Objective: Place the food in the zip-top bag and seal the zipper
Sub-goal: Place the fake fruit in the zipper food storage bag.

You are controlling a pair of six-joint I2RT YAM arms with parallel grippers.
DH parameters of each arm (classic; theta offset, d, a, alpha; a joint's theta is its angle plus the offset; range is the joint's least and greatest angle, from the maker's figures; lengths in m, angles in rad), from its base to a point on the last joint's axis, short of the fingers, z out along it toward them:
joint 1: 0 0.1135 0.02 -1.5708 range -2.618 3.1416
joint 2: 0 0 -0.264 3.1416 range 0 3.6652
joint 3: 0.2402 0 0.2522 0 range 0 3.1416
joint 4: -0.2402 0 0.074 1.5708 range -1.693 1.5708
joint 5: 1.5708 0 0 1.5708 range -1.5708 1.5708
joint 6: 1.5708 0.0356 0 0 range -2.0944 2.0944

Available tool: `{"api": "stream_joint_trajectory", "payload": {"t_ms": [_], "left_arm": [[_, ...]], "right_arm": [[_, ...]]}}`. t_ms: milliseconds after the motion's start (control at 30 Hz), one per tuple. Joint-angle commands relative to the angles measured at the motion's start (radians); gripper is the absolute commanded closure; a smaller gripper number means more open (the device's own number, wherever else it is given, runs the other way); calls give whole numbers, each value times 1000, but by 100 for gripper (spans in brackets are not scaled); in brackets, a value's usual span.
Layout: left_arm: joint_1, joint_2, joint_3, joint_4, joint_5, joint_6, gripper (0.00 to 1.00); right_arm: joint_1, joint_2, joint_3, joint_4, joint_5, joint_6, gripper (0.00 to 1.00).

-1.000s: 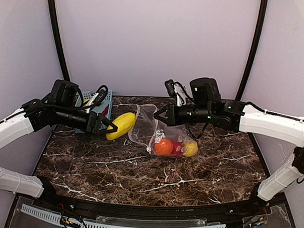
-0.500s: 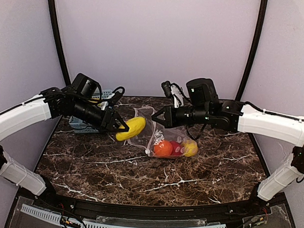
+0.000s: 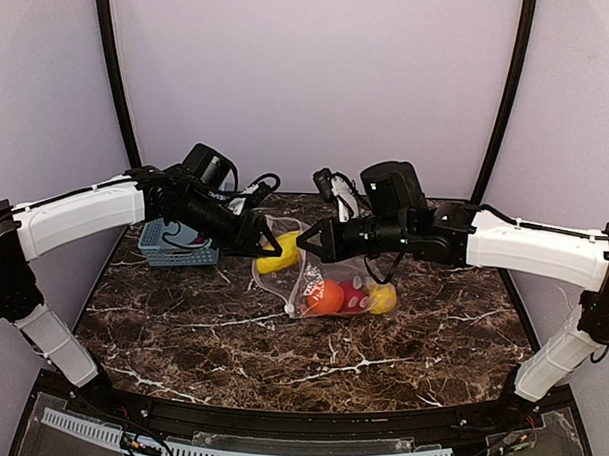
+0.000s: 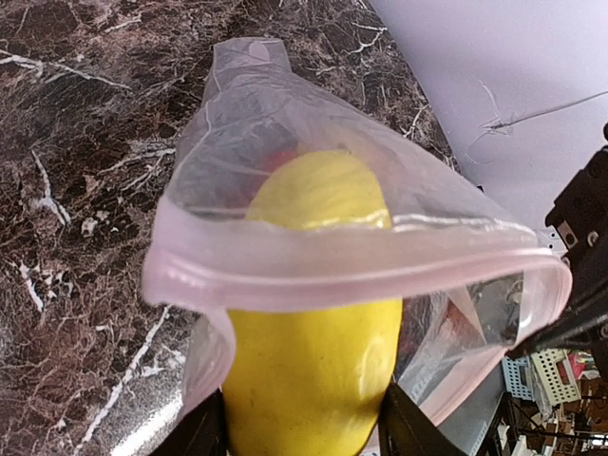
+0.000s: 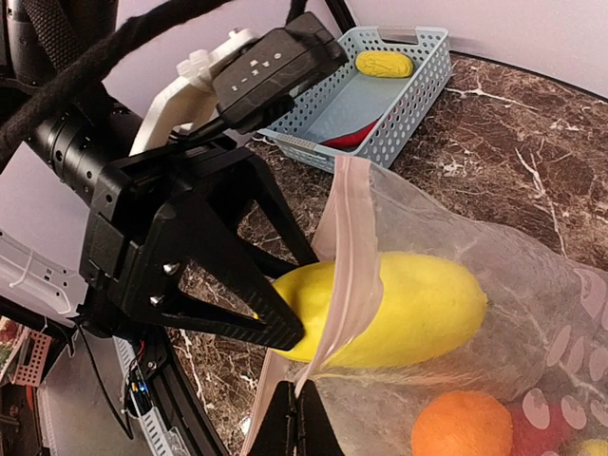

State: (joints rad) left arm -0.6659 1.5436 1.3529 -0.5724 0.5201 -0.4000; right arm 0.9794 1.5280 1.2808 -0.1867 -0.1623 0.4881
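One zip-top bag [image 3: 305, 284] sits on dark veined table [image 3: 380, 363] before lilac walls [image 3: 310, 78].

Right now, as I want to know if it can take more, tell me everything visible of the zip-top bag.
The zip-top bag is clear plastic printed with white ovals, a pink strip along its mouth. It lies on the marble table, its open mouth lifted by the right gripper, shut on the strip. A yellow piece held by the left gripper pokes partway in. Inside: an orange ball, a red piece, a small yellow one.
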Motion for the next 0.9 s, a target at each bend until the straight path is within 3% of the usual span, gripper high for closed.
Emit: {"api": "stream_joint_trajectory", "payload": {"t_ms": [0, 300, 500, 867], "left_arm": [[-5, 55, 50, 53, -52, 16, 48], [-19, 146, 93, 65, -60, 33, 44], [-17, 142, 99, 61, -71, 48, 27], [-18, -40, 44, 79, -127, 112, 21]], "right_arm": [[12, 19, 29, 31, 1, -8, 100], [14, 27, 26, 33, 12, -8, 100], [14, 29, 23, 30, 32, -6, 100], [13, 12, 14, 19, 75, 4, 100]]}}
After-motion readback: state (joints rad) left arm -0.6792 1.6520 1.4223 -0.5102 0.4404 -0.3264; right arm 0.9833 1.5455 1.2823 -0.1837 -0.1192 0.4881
